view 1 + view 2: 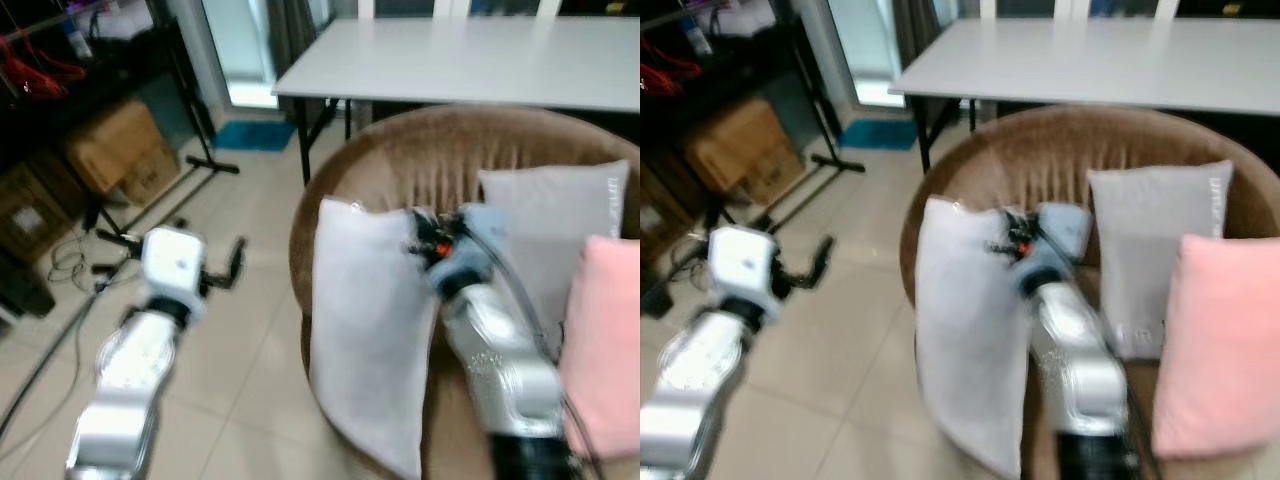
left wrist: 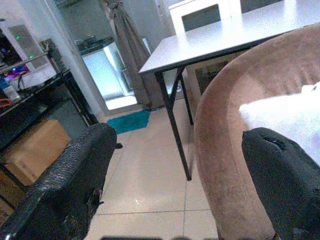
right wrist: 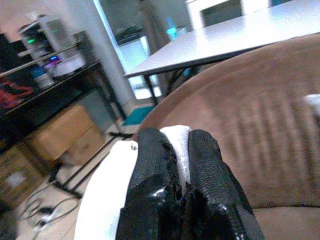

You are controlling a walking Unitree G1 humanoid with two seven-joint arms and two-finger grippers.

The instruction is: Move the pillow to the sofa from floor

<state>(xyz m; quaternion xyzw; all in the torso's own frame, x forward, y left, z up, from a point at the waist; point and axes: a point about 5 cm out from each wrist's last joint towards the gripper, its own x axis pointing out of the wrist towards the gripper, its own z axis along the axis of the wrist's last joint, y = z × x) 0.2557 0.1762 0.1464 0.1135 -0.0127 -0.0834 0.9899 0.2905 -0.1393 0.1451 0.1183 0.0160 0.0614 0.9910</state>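
Soft indoor light; both eye views motion-blurred.

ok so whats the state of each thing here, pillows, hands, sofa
white pillow: upright at the sofa's left edge, top pinched by the right hand
right hand: shut on the white pillow
left hand: open, holding nothing, over the floor
grey pillow: upright against the sofa back
pink pillow: upright on the seat
brown sofa: holds the grey and pink pillows

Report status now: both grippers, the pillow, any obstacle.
Right gripper shut on white pillow, held upright at brown sofa edge. Left gripper open, over floor. Grey pillow and pink pillow already on seat.
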